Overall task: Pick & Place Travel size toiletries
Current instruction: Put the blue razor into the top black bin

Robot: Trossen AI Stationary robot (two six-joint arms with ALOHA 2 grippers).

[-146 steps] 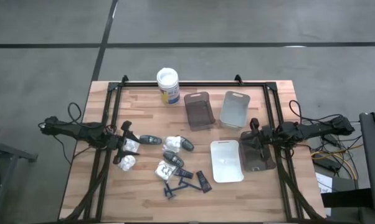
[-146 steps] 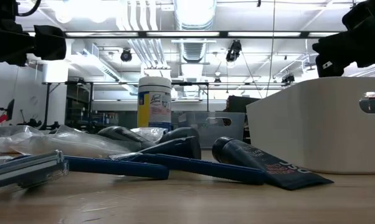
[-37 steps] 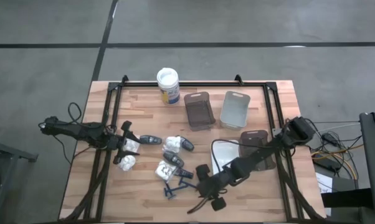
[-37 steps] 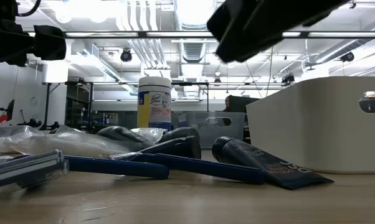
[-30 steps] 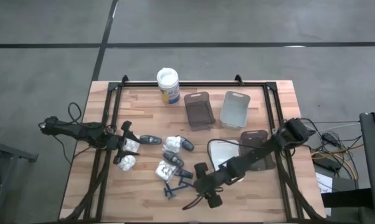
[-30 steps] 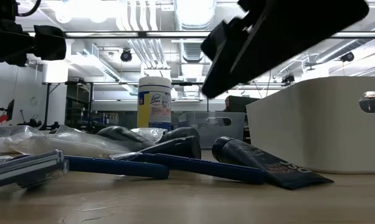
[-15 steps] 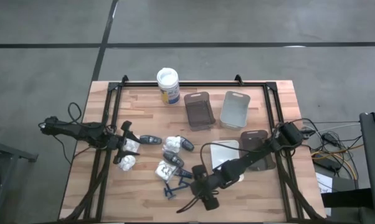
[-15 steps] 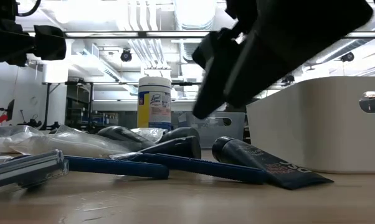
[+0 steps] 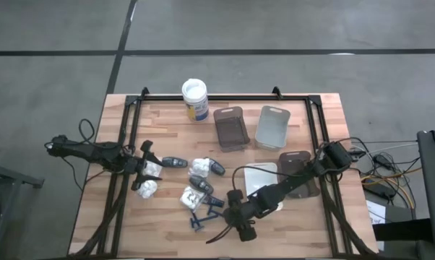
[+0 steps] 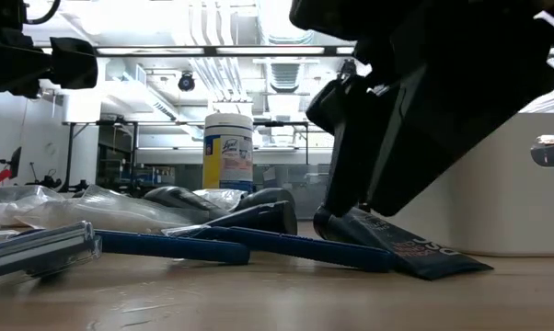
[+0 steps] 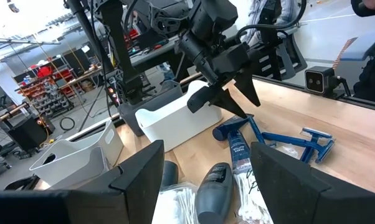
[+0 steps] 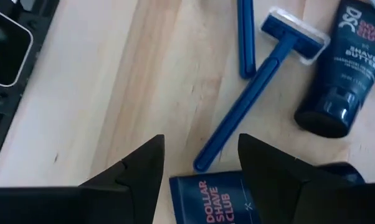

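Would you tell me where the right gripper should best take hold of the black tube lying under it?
Grip the tube across its body, coming from straight above. It lies flat on the table, but the open right gripper must turn to straddle its narrow width.

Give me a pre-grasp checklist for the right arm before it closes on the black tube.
1. Right gripper open: ok, its fingers stand wide apart.
2. Black tube lined up: not ok, its end lies between the fingers but its length runs from finger to finger.
3. Gap free of other things: not ok, the handle tip of a blue razor lies in the gap right beside the tube and could be caught.
4. Low enough to grip: cannot tell; the low view shows the gripper down near the tube, but contact is hidden.
5. Left gripper out of the way: ok, it is at the table's left side by the white packets.
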